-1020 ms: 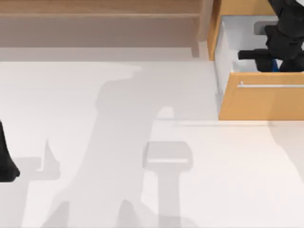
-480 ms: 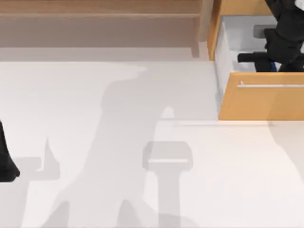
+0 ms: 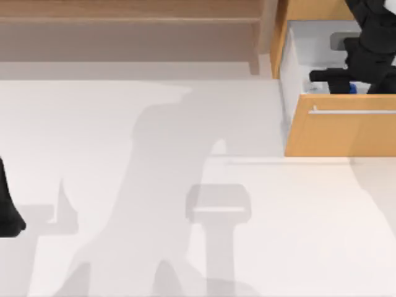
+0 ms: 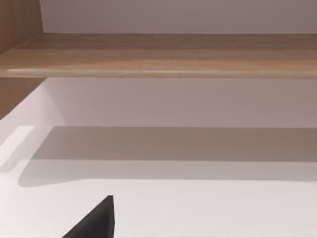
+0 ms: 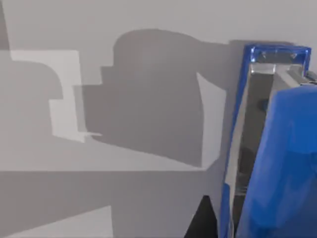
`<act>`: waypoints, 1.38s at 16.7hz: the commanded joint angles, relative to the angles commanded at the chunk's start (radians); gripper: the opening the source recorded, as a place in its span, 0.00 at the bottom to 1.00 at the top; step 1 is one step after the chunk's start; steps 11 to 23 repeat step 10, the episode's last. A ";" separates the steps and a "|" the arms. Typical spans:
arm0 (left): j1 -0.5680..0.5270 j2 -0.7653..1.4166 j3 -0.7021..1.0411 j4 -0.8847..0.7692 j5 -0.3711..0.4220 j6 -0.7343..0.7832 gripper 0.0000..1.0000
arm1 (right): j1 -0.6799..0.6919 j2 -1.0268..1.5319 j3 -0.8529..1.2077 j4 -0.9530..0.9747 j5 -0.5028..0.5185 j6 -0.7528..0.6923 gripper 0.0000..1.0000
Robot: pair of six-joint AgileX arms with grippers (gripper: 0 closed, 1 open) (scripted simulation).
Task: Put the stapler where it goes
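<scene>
The blue stapler (image 3: 351, 88) shows as a small blue patch under my right gripper (image 3: 344, 81), inside the open wooden drawer (image 3: 339, 130) at the table's far right. Seen from the right wrist, the stapler (image 5: 282, 158) is very close, its blue top and silver-grey underside low over the drawer's pale floor, with one black fingertip (image 5: 200, 223) near its side. The right gripper looks open around it. My left arm (image 3: 7, 210) is parked at the table's left edge.
A low wooden shelf (image 3: 130, 31) runs along the back of the table, left of the drawer. The drawer front carries a metal handle (image 3: 352, 112). The white tabletop (image 3: 185, 185) carries the arms' shadows.
The right gripper has opened around the stapler, and less blue shows beneath it. The left arm has not moved.
</scene>
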 joint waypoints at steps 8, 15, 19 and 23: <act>0.000 0.000 0.000 0.000 0.000 0.000 1.00 | 0.000 0.000 0.000 0.000 0.000 0.000 1.00; 0.000 0.000 0.000 0.000 0.000 0.000 1.00 | 0.000 0.000 0.000 0.000 0.000 0.000 1.00; 0.000 0.000 0.000 0.000 0.000 0.000 1.00 | 0.000 0.000 0.000 0.000 0.000 0.000 1.00; 0.000 0.000 0.000 0.000 0.000 0.000 1.00 | 0.000 0.000 0.000 0.000 0.000 0.000 1.00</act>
